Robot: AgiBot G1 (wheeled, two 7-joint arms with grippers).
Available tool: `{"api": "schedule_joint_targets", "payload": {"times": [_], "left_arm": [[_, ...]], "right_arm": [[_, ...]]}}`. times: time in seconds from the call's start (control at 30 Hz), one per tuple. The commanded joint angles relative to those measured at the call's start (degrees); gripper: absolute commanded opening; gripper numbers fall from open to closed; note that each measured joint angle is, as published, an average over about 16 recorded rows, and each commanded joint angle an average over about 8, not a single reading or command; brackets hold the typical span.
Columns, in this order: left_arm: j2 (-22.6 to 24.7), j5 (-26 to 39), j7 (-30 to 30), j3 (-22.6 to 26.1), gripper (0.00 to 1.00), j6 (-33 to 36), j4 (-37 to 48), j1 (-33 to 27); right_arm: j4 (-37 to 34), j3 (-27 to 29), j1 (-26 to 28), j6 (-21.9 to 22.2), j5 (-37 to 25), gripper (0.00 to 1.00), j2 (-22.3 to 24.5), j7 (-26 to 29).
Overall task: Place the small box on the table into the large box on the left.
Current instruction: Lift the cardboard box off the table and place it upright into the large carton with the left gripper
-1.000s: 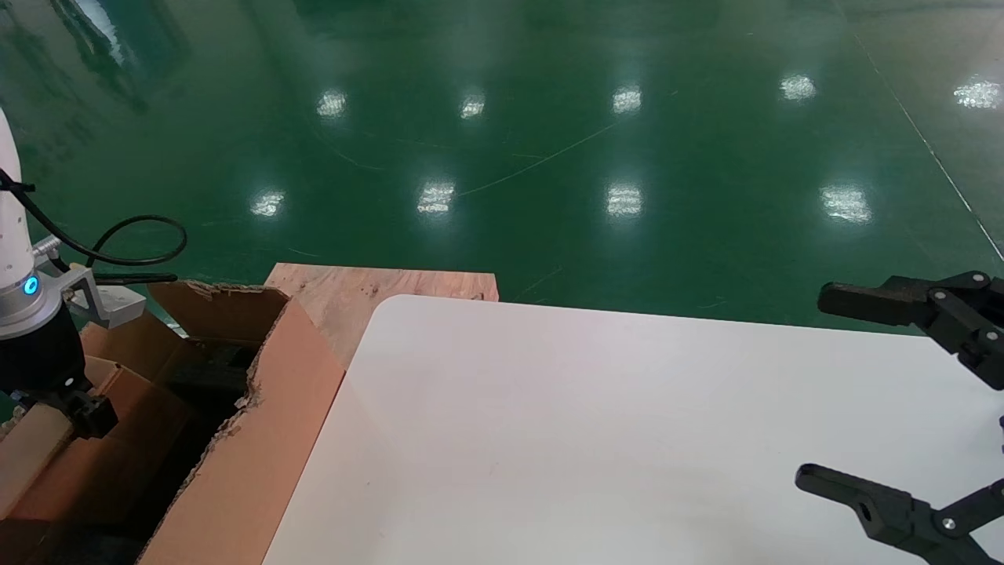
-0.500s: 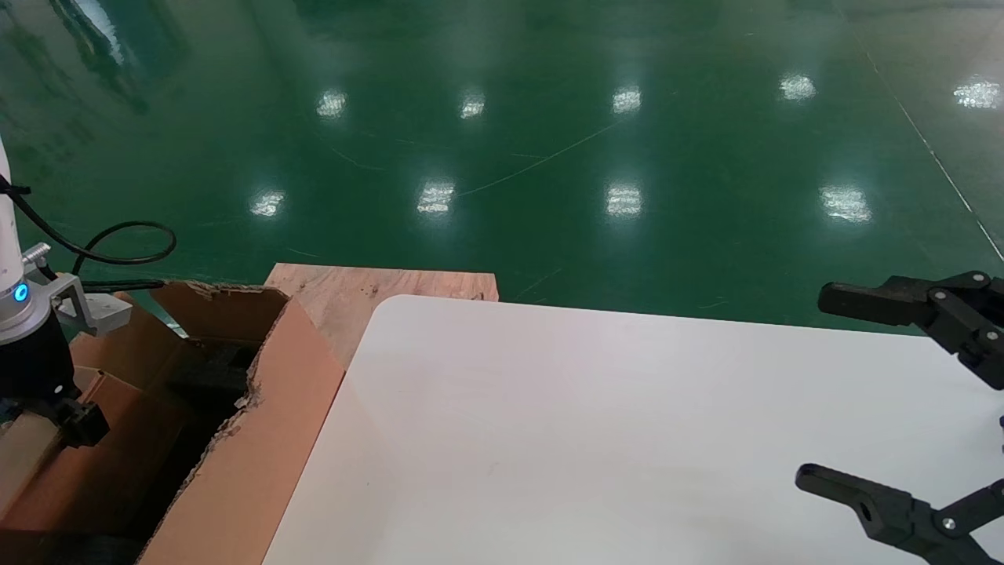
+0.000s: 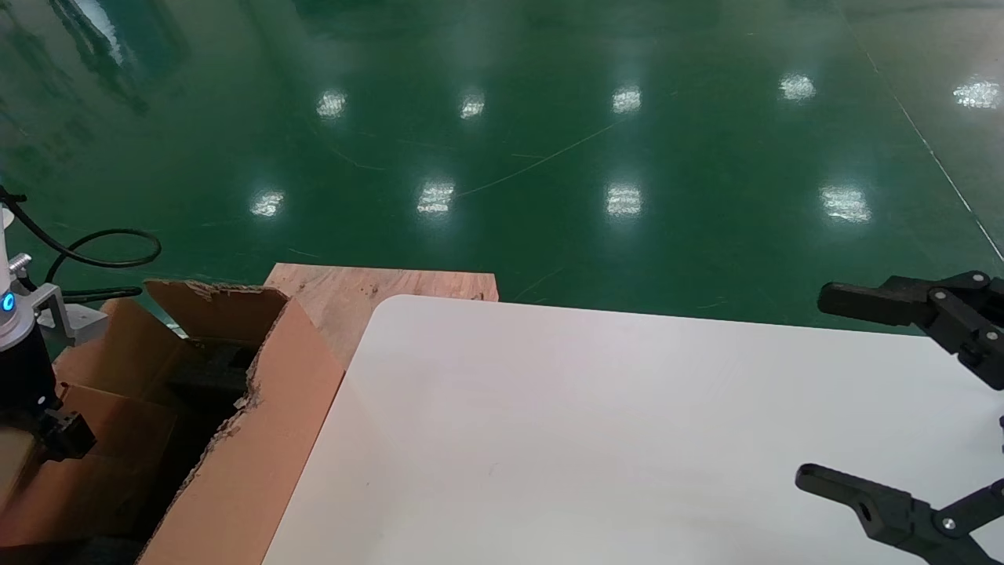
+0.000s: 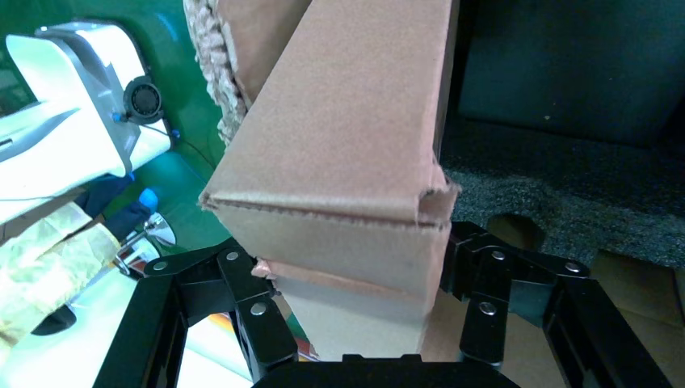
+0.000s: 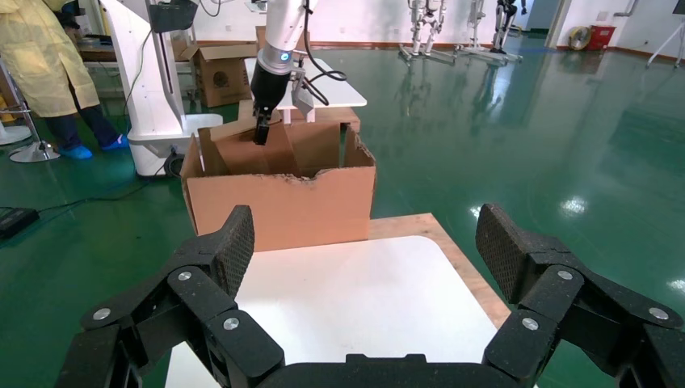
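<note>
Small box (image 4: 347, 186) clamped between the left claw's (image 4: 355, 311) fingers, hanging over the large box (image 3: 259, 424) beside the bench (image 3: 627, 439). Placing step in hand: by the look of it, needs lowering onto the black foam (image 4: 565, 186) inside, then letting go. Right claw (image 3: 886, 400) parked wide over the bench's right edge.

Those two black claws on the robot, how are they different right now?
The left gripper is shut on the small box, up over the large box; the right gripper is open, holding nothing, over the table. Both are black with the same linked fingers.
</note>
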Motion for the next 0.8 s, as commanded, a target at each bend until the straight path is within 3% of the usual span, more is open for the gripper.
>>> {"api": "schedule_joint_targets", "payload": {"times": [0.03, 0.8], "left_arm": [[0.2, -0.2, 0.1, -0.1, 0.0, 0.3, 1.5, 0.8], [1.8, -1.5, 3.1, -0.7, 0.0, 6.0, 9.7, 3.3]], "right_arm": [[0.0, 0.0, 0.0, 0.0, 0.0, 1.0, 0.0, 0.0], [0.0, 0.0, 0.0, 0.0, 0.0, 1.0, 0.0, 0.0]]}}
